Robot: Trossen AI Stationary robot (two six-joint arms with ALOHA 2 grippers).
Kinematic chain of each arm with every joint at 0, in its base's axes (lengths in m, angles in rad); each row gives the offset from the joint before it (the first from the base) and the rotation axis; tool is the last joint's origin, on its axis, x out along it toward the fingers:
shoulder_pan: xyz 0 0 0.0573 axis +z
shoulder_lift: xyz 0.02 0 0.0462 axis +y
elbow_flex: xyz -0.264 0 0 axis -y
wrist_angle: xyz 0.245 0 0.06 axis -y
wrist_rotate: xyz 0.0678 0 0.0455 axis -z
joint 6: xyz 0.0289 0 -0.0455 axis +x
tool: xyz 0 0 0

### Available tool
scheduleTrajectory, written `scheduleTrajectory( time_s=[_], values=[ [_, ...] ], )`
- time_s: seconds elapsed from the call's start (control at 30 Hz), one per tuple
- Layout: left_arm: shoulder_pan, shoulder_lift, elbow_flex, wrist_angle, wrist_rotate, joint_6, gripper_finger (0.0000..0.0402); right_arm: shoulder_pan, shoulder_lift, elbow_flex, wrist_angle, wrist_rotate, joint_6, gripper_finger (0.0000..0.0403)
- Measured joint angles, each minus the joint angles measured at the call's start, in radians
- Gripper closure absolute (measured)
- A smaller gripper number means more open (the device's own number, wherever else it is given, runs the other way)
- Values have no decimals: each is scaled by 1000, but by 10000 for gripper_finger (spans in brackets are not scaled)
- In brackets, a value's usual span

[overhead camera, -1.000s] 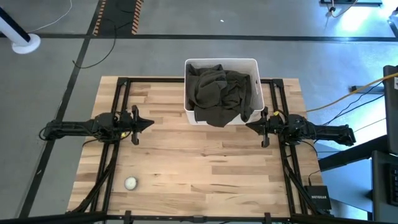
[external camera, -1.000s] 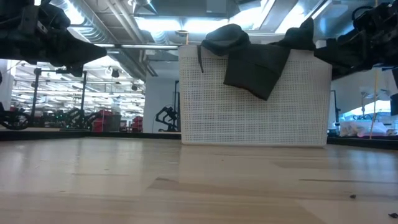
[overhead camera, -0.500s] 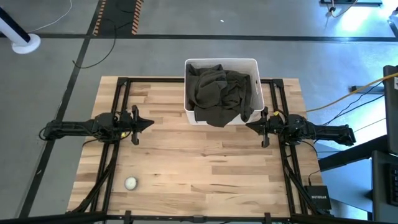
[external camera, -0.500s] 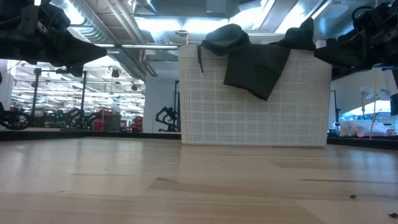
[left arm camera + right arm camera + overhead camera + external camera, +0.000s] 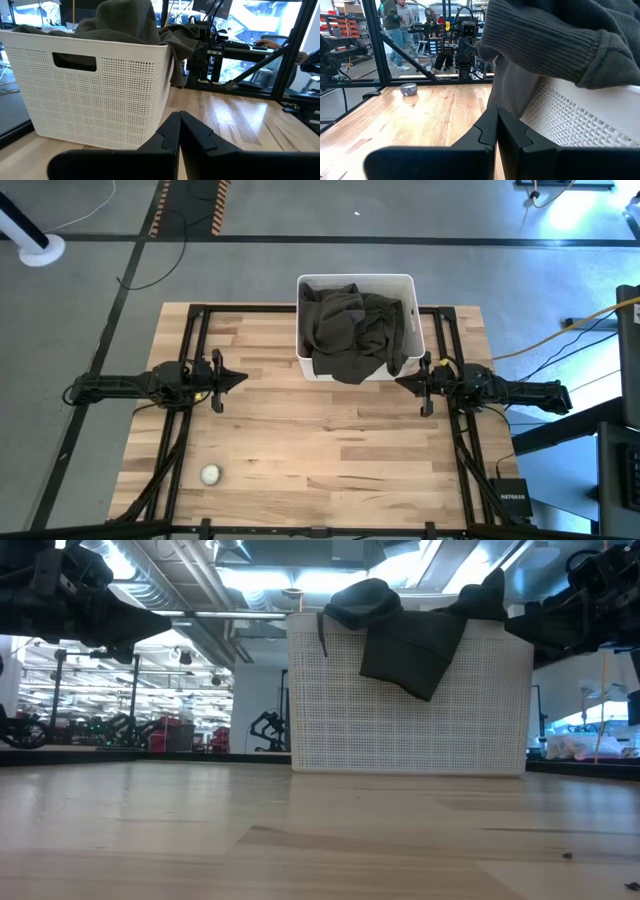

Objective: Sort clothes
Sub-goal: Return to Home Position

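Observation:
A white perforated bin stands at the table's far middle, filled with dark olive-brown clothes. Part of the heap hangs over the bin's near rim; it also shows in the left wrist view and the right wrist view. The pink, black and khaki garments are out of view. My left gripper is shut and empty, left of the bin above the table. My right gripper is shut and empty, just right of the bin's near right corner.
A small round, flat-topped patterned object lies near the table's near left corner; it also shows in the right wrist view. Black frame rails run along both sides of the table. People stand in the room beyond.

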Motion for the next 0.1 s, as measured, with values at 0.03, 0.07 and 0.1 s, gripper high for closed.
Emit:
scheduleTrajectory(
  time_s=[0.03,0.07,0.1],
  values=[
    [0,0,0,0,0,0,402,0,0,0,0,0,0,388],
    [0,0,0,0,0,0,402,0,0,0,0,0,0,388],
    [0,0,0,0,0,0,402,0,0,0,0,0,0,388]
  ],
)
